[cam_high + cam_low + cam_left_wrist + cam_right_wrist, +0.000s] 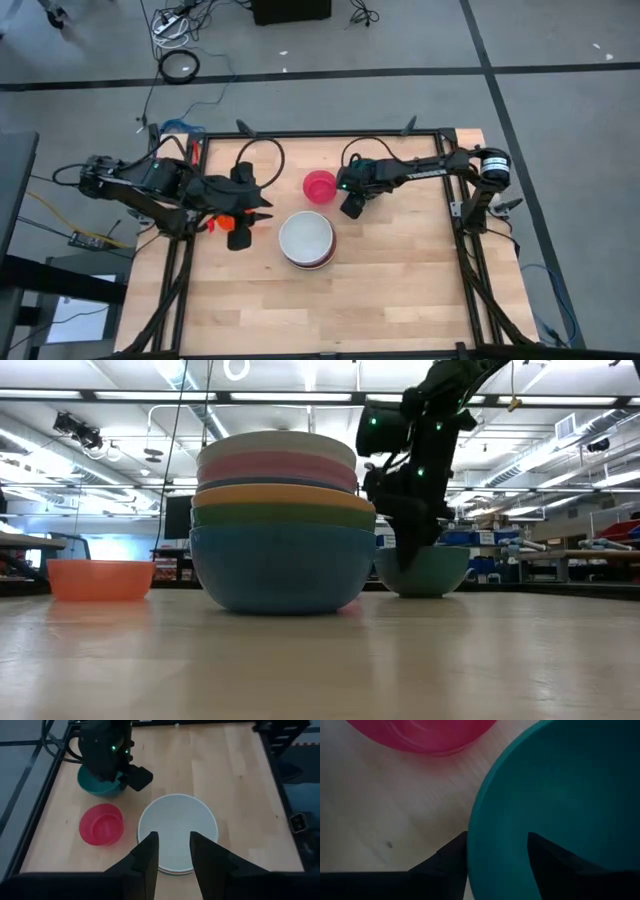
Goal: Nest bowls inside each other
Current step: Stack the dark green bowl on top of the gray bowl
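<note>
A stack of nested bowls (306, 240), white on top and blue at the bottom (280, 565), stands mid-table. A pink-red bowl (320, 186) sits behind it, and a teal bowl (100, 789) sits to that bowl's right. My right gripper (496, 836) points down, open, over the teal bowl's rim (472, 840), with one finger outside the rim and one inside the bowl. My left gripper (173, 842) hovers open left of the stack, holding nothing. An orange bowl (100, 578) rests on the table beneath the left arm.
The wooden table (400, 290) has bare room along its near side and right half. A black frame (462, 230) runs along the table's edges. The pink-red bowl (420, 732) lies close beside the teal bowl (560, 800).
</note>
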